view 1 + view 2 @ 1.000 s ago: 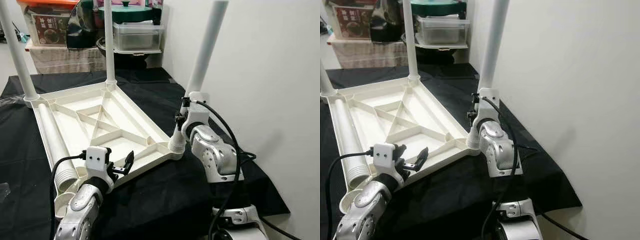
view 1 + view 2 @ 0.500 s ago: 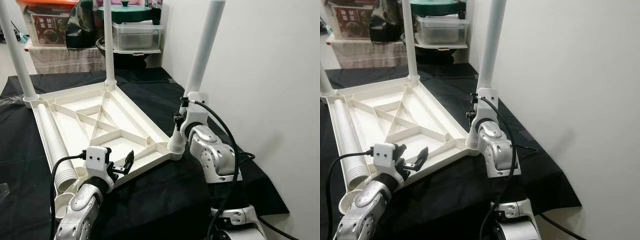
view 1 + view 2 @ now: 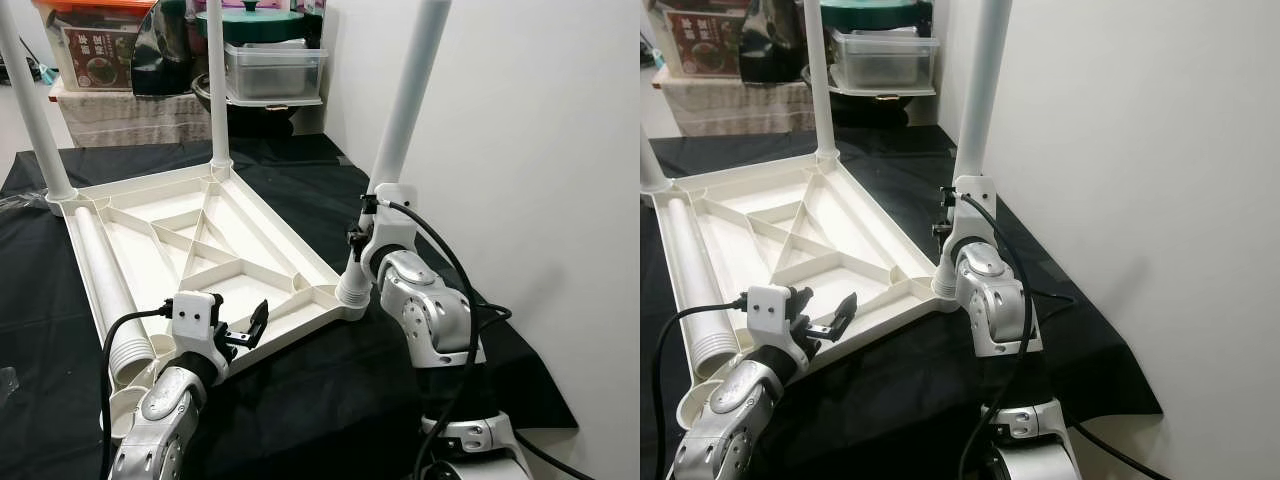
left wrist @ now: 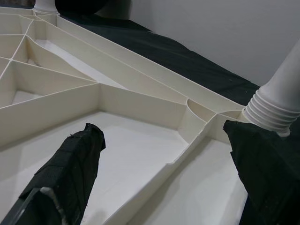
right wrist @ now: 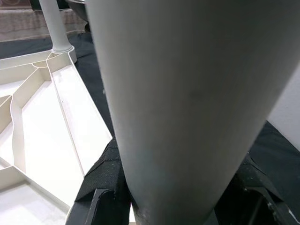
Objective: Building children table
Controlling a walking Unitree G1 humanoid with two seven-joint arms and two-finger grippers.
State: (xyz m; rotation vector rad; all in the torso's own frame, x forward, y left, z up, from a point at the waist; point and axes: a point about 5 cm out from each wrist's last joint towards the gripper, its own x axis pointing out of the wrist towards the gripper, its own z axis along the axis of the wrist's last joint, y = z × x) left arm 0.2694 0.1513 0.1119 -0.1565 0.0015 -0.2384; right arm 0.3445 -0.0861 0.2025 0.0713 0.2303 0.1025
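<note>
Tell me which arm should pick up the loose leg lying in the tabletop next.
Left: its open left gripper hovers by the loose leg, while the right gripper grips the corner leg.

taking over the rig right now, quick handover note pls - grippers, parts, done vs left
Right gripper: shut on the near-right white plastic leg, low on the leg just above its ribbed end, which sits at the corner socket of the upturned white ribbed tabletop.
Left gripper: open, fingers either side of the tabletop's near edge, gripping nothing.
Done: two far legs stand in their sockets.
Left: whether the held leg is fully seated cannot be told; the fourth leg lies loose in the tabletop, its near-left socket unfilled.
</note>
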